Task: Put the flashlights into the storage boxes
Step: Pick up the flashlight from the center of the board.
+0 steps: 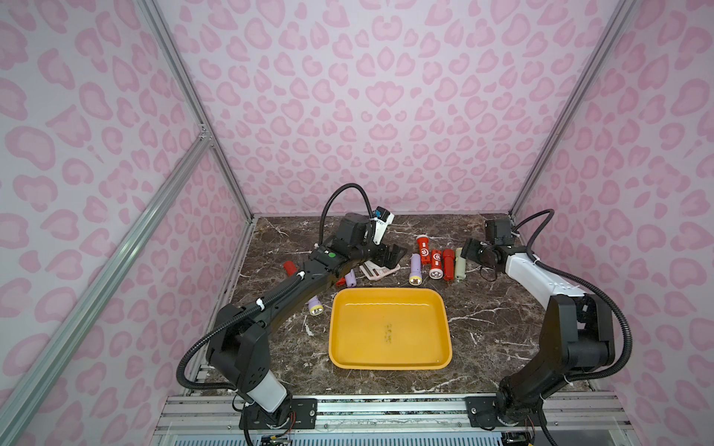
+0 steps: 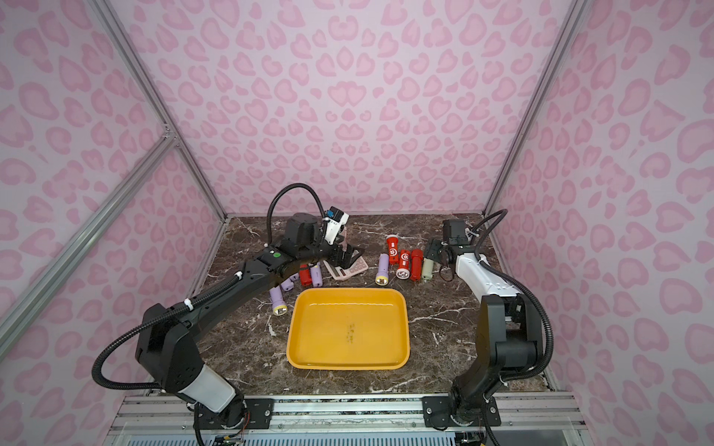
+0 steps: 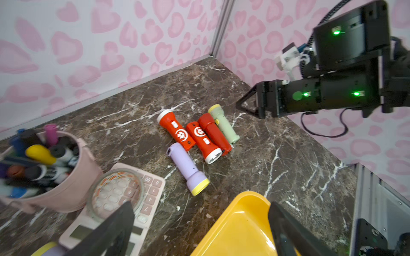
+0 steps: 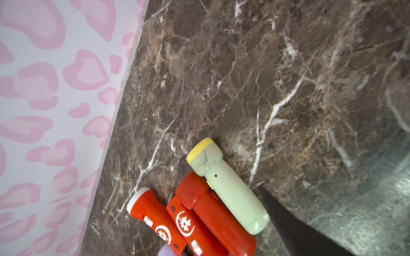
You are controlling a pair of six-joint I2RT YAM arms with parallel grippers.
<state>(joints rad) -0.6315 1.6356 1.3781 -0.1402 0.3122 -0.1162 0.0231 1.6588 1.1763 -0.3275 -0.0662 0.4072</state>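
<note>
Right gripper: low at the right end of the far row, one finger just beside the tail of the pale green flashlight. The other finger isn't visible, so I can't tell how wide it stands. Nothing in it.

Risks as I see them:
- The green one lies flush against the plain red flashlight. There's no gap for the inner finger, so it will likely shove red or ride up over both.
- Round bodies on a slick desk. An off-centre pinch near the tail could squirt it out or roll the whole row.

Left gripper: spread wide, holding nothing, hanging over the calculator, with the pen cup close by. A careless move clips either. Both arms point at the same row, so there's a clash risk if both go.

The left arm covers a second cluster, e.g. a lilac flashlight.

The yellow tray holds no flashlights; all are on the desk.
</note>
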